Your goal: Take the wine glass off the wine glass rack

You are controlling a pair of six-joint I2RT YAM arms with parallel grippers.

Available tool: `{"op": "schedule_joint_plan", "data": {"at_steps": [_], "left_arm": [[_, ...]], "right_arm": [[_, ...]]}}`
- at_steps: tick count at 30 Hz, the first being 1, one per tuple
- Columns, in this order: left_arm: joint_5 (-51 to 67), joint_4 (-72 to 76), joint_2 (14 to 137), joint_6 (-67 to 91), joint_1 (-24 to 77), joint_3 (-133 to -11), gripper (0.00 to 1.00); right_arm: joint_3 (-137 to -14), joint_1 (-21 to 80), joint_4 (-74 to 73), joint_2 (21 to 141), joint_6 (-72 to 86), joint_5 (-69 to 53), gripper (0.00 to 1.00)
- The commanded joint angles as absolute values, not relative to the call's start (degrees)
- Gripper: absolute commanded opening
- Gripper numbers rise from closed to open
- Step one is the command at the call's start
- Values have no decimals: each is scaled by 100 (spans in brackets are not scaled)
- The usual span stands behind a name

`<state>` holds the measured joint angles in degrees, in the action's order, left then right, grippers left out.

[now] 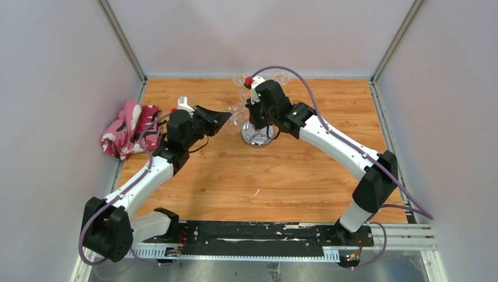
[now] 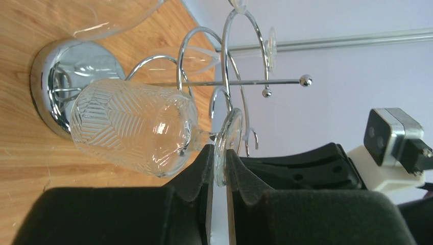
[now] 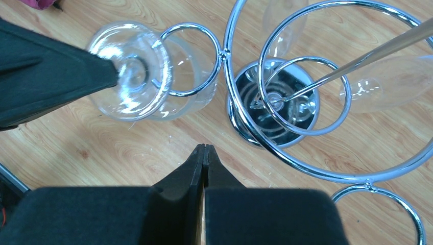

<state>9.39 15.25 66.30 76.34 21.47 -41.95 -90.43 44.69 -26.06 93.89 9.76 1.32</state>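
The wine glass rack (image 1: 256, 139) is a chrome stand at the table's far middle; its round base (image 2: 56, 76) and ring of loops (image 3: 286, 159) show in both wrist views. A patterned wine glass (image 2: 133, 132) hangs bowl down at the rack's left side. Its foot (image 3: 130, 71) overlaps the left edge of one loop (image 3: 204, 81). My left gripper (image 2: 219, 158) is shut on the edge of that foot; it shows in the top view (image 1: 226, 119). My right gripper (image 3: 204, 149) is shut and empty, above the wood beside the rack base, and shows in the top view (image 1: 258, 120).
Other clear glasses hang on the rack's far side (image 1: 281, 75) and right side (image 3: 388, 84). A pink patterned cloth (image 1: 126, 126) lies at the table's left edge. Grey walls enclose the table on three sides.
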Motion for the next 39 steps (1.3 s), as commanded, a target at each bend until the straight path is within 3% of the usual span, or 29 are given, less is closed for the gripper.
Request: {"op": "schedule_joint_plan", "data": {"at_steps": [1, 6, 14, 20, 23, 30, 35, 37, 39], "left_arm": [[1040, 1518, 6088, 7616, 2101, -4179, 0], [982, 1236, 5647, 7446, 2085, -4140, 0], [52, -839, 4053, 6056, 2057, -4923, 0], [381, -856, 3617, 5639, 2057, -5374, 0], [1280, 703, 3955, 5939, 2057, -5115, 0], [3267, 4527, 5608, 7121, 2057, -5237, 0], [3966, 7596, 6825, 8626, 2048, -5514, 0], [4178, 8892, 7367, 9439, 2025, -5823, 0], [4347, 8989, 7621, 9614, 2030, -6044, 0]], "right_arm": [[-9017, 4430, -2548, 9287, 929, 168, 0], [-8987, 4424, -2538, 9258, 925, 176, 0], [-8740, 4411, -2503, 8877, 888, 416, 0], [-8184, 4244, -2269, 8017, 939, 483, 0], [-7706, 4008, -1864, 7308, 968, 143, 0], [-6290, 2127, -95, 5565, 2206, -2634, 9], [-5849, 1457, 1617, 5496, 3412, -4134, 14], [-5814, 1443, 2214, 5703, 3899, -4577, 22], [-5822, 1432, 2691, 5928, 4236, -4871, 25]]}}
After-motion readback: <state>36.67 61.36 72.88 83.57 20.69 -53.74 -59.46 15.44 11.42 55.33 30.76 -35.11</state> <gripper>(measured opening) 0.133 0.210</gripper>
